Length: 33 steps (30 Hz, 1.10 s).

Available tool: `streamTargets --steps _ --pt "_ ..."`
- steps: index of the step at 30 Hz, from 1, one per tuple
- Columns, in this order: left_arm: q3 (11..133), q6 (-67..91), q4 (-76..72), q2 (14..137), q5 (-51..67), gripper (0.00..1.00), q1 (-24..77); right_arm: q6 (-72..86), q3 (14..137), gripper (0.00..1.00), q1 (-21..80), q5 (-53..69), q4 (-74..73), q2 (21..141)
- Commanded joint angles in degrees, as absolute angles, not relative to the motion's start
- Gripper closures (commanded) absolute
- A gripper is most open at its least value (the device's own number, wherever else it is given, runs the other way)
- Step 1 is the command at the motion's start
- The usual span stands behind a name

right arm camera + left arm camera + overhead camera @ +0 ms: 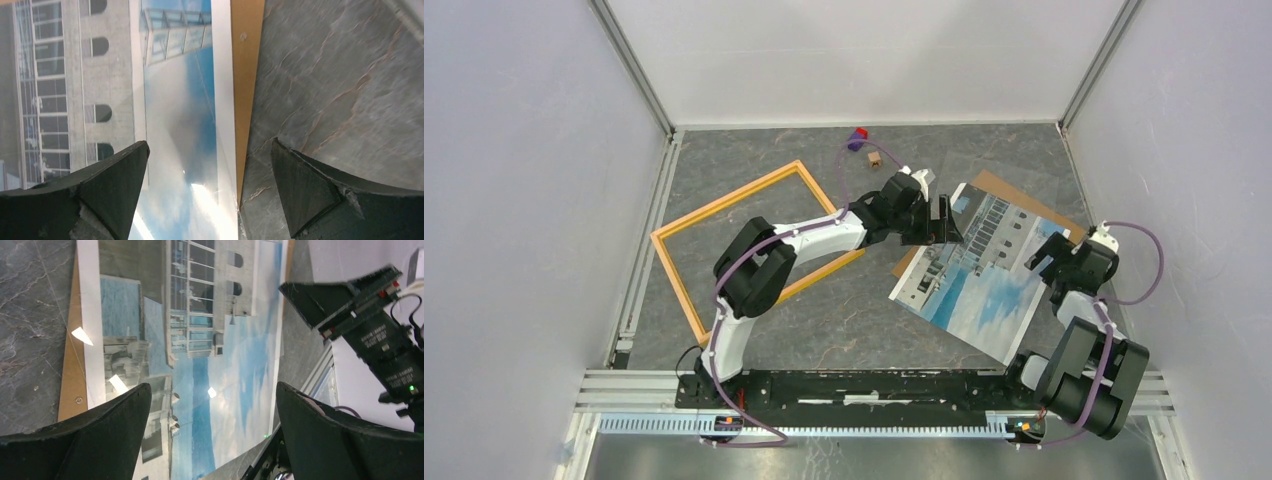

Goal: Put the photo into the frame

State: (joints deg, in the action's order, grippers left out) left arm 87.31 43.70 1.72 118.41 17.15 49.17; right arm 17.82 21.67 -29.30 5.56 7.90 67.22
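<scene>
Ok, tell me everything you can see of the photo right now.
The photo is a large glossy print with a white border: pale buildings with dark windows, blue sky, clouds. It lies face up, skewed, on the brown backing board, right of the frame. The left gripper and right gripper, both open, hover at its edges.

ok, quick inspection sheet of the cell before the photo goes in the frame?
Surface: grey marbled tabletop.
Job's things: glossy photo of white buildings and blue sky, face up on a plain brown backing board, right of centre; thin orange-yellow wooden frame flat at left, empty, left arm crossing over it.
Clutter: small purple-and-red object and small wooden cube at the far edge.
Grippers: left gripper open over the photo's left edge; right gripper open, straddling its right edge.
Cables: purple cable along each arm.
Surroundings: white walls, aluminium rails.
</scene>
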Motion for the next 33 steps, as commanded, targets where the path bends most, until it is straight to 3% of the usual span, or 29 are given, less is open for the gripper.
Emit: streamTargets --steps 1,8,33 --pt "91.6 48.3 3.6 121.9 17.7 0.0 48.8 19.9 19.5 0.02 -29.4 8.6 10.2 67.7" --pt "91.9 50.1 4.6 124.5 17.3 0.0 48.8 21.7 17.6 0.02 -29.3 7.9 6.9 67.4" --pt "91.0 50.9 9.1 127.0 15.9 0.0 48.8 19.7 13.8 0.08 -29.3 26.1 1.8 59.6"
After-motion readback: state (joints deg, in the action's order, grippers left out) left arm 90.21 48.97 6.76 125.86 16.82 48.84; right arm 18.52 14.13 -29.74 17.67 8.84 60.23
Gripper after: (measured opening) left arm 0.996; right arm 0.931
